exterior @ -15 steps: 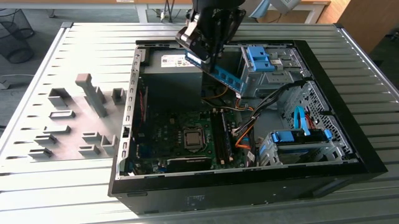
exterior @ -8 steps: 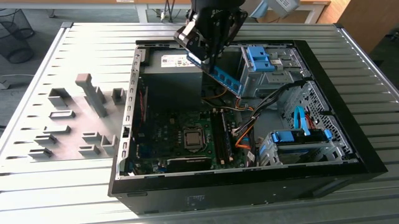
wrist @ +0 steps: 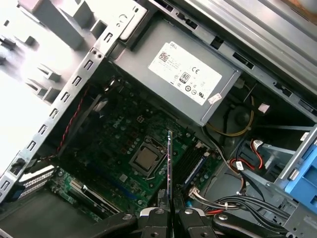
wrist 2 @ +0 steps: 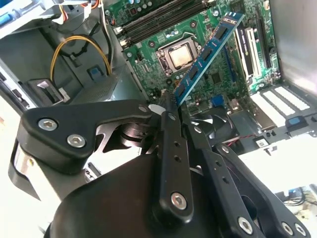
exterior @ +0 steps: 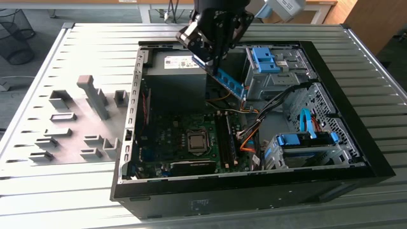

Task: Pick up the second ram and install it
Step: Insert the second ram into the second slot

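Observation:
The second ram [exterior: 229, 81] is a long blue-green stick with dark chips, held tilted in the air over the open computer case [exterior: 356, 143]. My gripper [exterior: 210, 59] is shut on its middle part. In the second wrist view the ram [wrist 2: 208, 52] slants out from my gripper [wrist 2: 171, 101] above the green motherboard [wrist 2: 148, 59]. The first wrist view shows the ram [wrist: 169, 168] edge-on, pinched by my gripper [wrist: 169, 210]. The long black memory slots [exterior: 226, 138] lie below it beside the processor socket [exterior: 198, 141].
The grey power supply [exterior: 178, 62] sits at the back of the case. Blue drive caddies [exterior: 267, 59] and a bundle of cables [exterior: 251, 138] crowd the exterior view's right side. Grey fixture blocks [exterior: 95, 95] stand on the slatted table at the exterior view's left.

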Controlling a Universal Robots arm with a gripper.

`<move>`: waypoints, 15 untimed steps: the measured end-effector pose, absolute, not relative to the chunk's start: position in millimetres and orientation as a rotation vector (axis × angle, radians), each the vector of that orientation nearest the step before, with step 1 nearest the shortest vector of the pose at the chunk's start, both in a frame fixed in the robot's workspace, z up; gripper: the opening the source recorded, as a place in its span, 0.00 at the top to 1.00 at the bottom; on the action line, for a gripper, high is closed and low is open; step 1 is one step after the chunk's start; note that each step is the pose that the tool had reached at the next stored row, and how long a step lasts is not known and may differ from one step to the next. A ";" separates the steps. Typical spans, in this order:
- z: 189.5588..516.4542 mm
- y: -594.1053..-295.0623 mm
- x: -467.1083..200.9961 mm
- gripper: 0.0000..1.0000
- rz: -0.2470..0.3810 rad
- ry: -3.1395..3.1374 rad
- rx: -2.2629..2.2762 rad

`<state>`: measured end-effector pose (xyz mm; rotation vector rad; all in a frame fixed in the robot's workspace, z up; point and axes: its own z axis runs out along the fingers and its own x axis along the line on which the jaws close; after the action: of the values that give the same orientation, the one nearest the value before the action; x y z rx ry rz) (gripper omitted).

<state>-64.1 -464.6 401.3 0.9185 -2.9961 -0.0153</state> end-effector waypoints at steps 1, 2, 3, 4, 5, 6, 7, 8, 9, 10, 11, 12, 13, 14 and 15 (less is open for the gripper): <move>401.2 -464.6 -64.1 0.86 -0.016 -3.000 0.907; 401.1 -464.6 -64.1 0.86 -0.015 -3.003 0.896; 400.9 -464.6 -64.1 0.86 -0.015 -3.007 0.884; 400.8 -464.6 -64.1 0.86 -0.015 -3.009 0.875; 400.8 -464.6 -64.1 0.86 -0.015 -3.011 0.869; 400.7 -464.6 -64.1 0.86 -0.016 -3.012 0.866; 400.7 -464.6 -64.1 0.86 -0.015 -3.012 0.865; 400.7 -464.6 -64.1 0.86 -0.015 -3.012 0.865; 400.7 -464.6 -64.1 0.86 -0.016 -3.013 0.863; 400.7 -464.6 -64.1 0.86 -0.016 -3.013 0.862; 400.7 -464.6 -64.1 0.86 -0.016 -3.013 0.861; 400.7 -464.6 -64.1 0.86 -0.016 -3.013 0.861; 400.7 -464.6 -64.1 0.86 -0.016 -3.014 0.860; 400.7 -464.6 -64.1 0.86 -0.016 -3.014 0.859; 400.7 -464.6 -64.1 0.86 -0.016 -3.015 0.856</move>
<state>-64.1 -464.6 400.7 0.8559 -3.0148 -0.0156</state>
